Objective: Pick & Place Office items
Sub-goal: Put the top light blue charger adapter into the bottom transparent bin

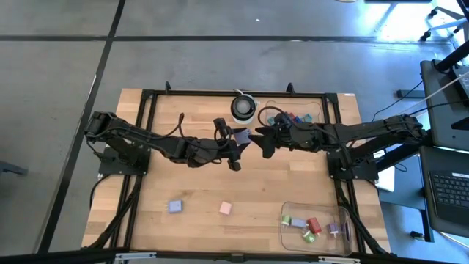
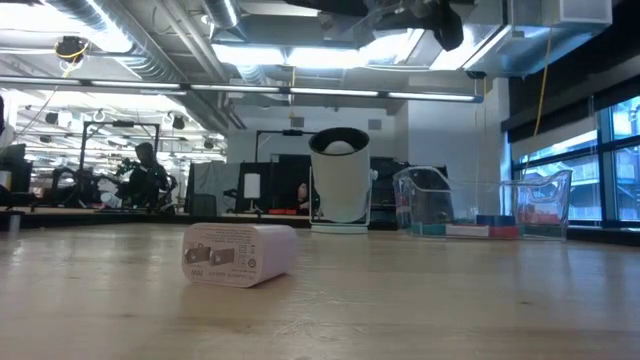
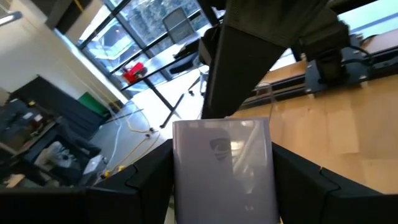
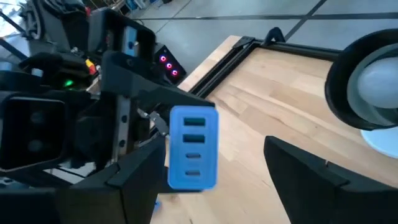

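A small lilac-blue block (image 1: 240, 136) with slots on one face (image 4: 193, 146) hangs above the middle of the table, and my left gripper (image 1: 237, 144) is shut on it. My right gripper (image 1: 261, 140) faces it from the table's right, open. Its fingers (image 4: 140, 180) stand to either side of the block's free end, and I see no touch. A lilac piece (image 1: 175, 207) and a pink piece (image 1: 226, 208) lie flat on the near part of the table. One pale piece (image 2: 238, 253) lies on its side in the low view. My left gripper pinches the block's two opposite side faces (image 3: 181, 174) between its two fingers. The fingers come about level from the table's left. The block is lifted clear of the table, and its free end sticks out beyond the fingertips toward my right gripper.
A round white-and-black object (image 1: 244, 107) stands at the far middle. Beside it a clear tray (image 1: 311, 111) holds a few coloured pieces. Another clear tray (image 1: 344, 238) at the near right corner holds several pieces. A black frame (image 1: 220, 93) runs along the table's edges.
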